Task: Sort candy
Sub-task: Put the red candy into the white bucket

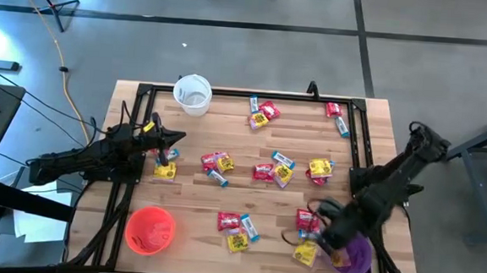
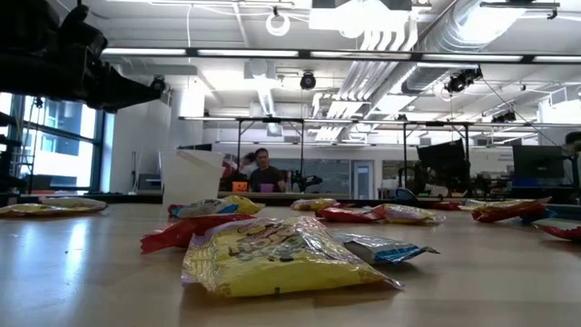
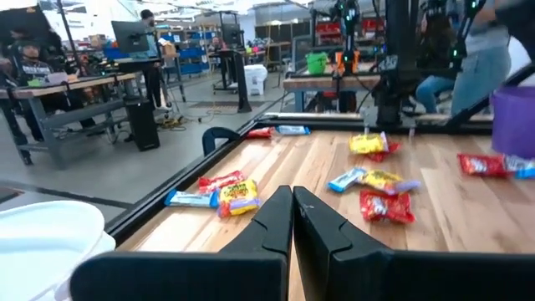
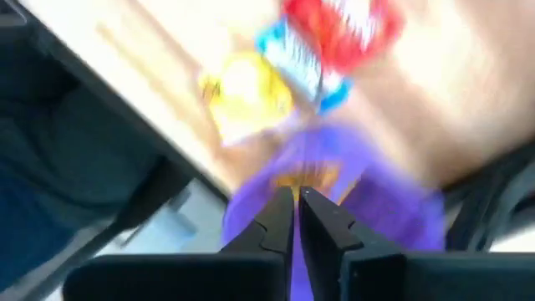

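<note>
Hovering my right gripper (image 4: 297, 196) over the purple cup (image 1: 353, 255), I am seeing its fingers pressed together on nothing, with the cup sitting at the table's (image 1: 223, 194) near right corner, close against both edges. Just ahead of the fingertips a yellow packet (image 4: 245, 94), a slim blue-and-white bar (image 4: 294, 57) and a red packet (image 4: 347, 29) are lying bunched; the bar's long axis is running slantwise away from the tips. My left gripper (image 3: 292, 201) is waiting over the left side, fingers shut and empty, the white cup (image 1: 192, 93) beside it and the orange cup (image 1: 150, 230) toward the near edge. The candy (image 1: 273, 170) is spreading loosely across the middle boards, leaving bare wood between clusters.
</note>
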